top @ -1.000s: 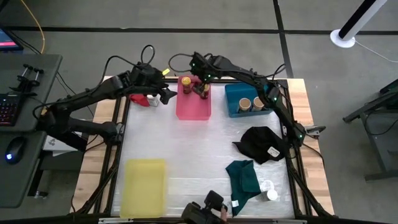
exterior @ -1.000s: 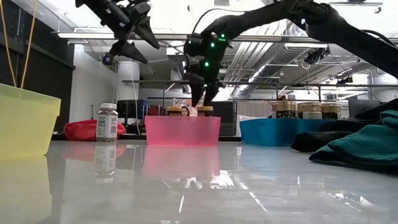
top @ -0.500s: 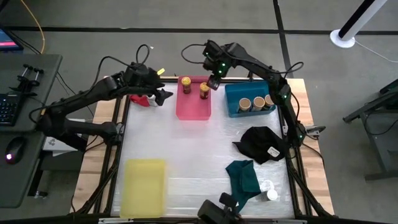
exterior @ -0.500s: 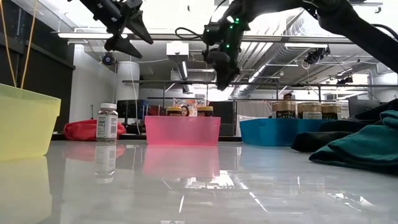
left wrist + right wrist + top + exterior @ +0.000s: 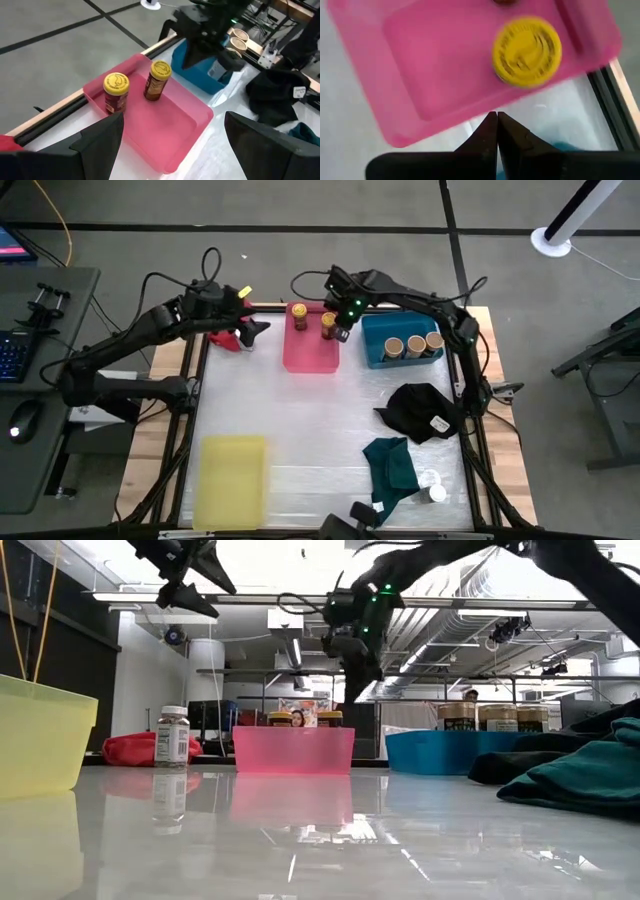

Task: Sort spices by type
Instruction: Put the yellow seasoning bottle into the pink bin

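Overhead, eight small spice jars are spread around the table. Two yellow-lidded jars (image 5: 299, 311) stand upright in the pink tray (image 5: 310, 355) at twelve o'clock. Three tan-lidded jars (image 5: 413, 343) fill the blue tray (image 5: 372, 345) at one o'clock. Two white-lidded jars (image 5: 433, 487) lie at five o'clock beside a teal cloth (image 5: 390, 465). The right gripper (image 5: 343, 331) hangs between the pink and blue trays, fingers pressed together, empty. The left gripper (image 5: 250, 327) hovers at eleven o'clock, fingers wide, empty. These jars look light, rigid and smooth-sided, likely slippery; gripping across the lid or upper body seems safest.
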Robot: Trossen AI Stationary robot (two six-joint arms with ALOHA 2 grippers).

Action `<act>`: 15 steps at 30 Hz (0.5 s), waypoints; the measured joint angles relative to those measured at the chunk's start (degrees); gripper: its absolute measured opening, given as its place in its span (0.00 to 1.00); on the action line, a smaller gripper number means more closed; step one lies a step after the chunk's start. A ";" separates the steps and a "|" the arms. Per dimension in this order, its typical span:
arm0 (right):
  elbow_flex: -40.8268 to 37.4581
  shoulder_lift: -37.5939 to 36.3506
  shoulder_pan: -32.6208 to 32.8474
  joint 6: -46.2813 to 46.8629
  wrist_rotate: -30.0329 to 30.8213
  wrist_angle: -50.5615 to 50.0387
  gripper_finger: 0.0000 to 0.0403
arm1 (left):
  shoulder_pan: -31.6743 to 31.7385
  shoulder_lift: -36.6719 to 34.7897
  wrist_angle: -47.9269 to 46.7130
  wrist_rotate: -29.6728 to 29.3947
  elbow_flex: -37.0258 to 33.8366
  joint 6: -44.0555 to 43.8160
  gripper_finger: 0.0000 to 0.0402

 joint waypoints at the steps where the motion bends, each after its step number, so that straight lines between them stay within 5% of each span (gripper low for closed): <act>1: -1.90 -0.74 0.04 0.72 0.53 1.10 0.00 | 0.18 -0.04 -0.04 -0.21 0.00 0.02 0.83; 6: -9.28 -2.25 0.03 3.61 3.15 10.47 0.00 | 0.81 -0.02 0.00 -0.35 0.00 0.00 0.83; 15: -11.06 -2.00 0.92 4.70 7.25 16.23 0.00 | 0.93 0.00 -0.04 -0.35 0.00 -0.51 0.83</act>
